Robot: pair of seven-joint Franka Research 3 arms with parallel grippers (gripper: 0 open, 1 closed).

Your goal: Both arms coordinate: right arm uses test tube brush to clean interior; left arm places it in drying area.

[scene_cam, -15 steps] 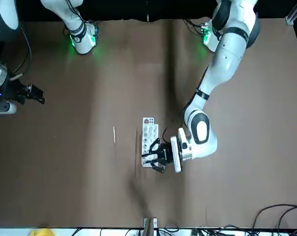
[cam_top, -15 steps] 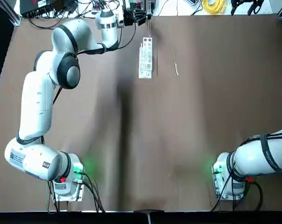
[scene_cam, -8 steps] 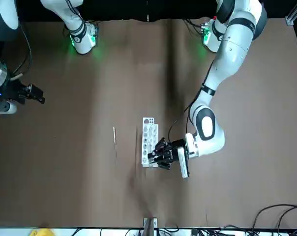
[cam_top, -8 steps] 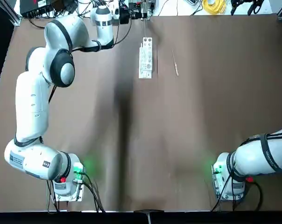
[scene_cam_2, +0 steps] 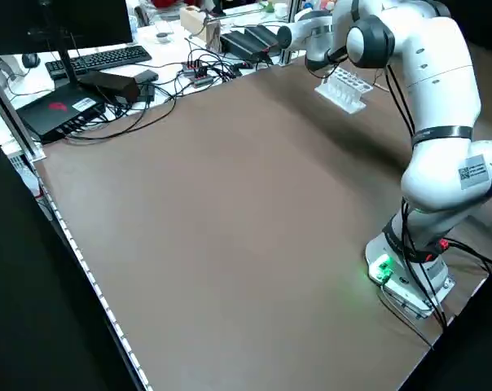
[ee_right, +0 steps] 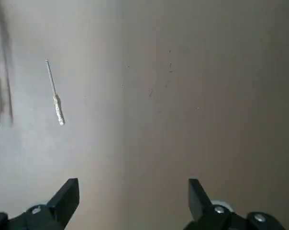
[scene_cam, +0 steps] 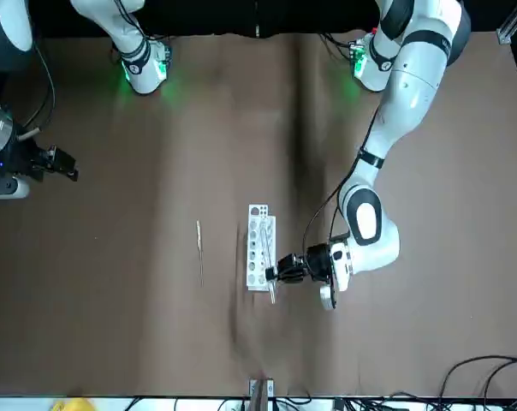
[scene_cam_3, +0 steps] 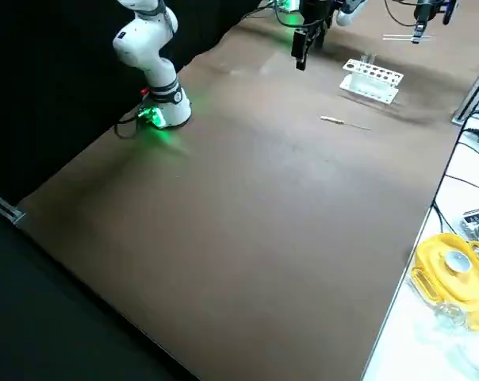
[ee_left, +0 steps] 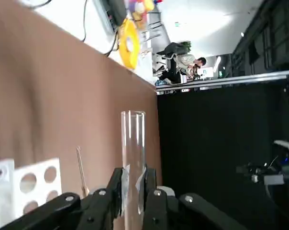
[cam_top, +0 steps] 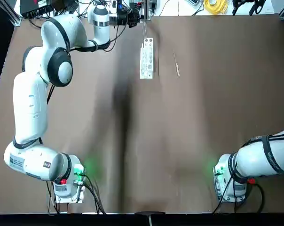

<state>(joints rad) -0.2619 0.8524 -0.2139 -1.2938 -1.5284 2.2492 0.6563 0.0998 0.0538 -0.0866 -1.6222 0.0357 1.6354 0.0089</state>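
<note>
My left gripper (scene_cam: 280, 271) hangs above the far end of the table, shut on a clear glass test tube (ee_left: 133, 158). The tube's open end sticks out past the fingers. The tube (scene_cam: 271, 289) lies close to the far end of the drying area (cam_top: 146, 59), a white rack with round holes. The test tube brush (cam_top: 176, 63) lies on the brown cloth to the right of the rack, also seen as the brush (ee_right: 55, 96) in the right wrist view. My right gripper (ee_right: 132, 201) is open and empty, raised over the table well away from the brush, at the robot's right side (scene_cam: 57, 163).
Cables and black boxes (cam_top: 43, 7) crowd the far edge behind the left gripper. A yellow object (cam_top: 216, 5) sits beyond the table's far edge. A keyboard (scene_cam_2: 107, 59) lies on a side desk. A person (ee_left: 185, 62) stands far off in the room.
The left arm's wrist has turned and drawn back from over the rack's far end sideways to the left, carrying the tube. The right arm has not moved.
</note>
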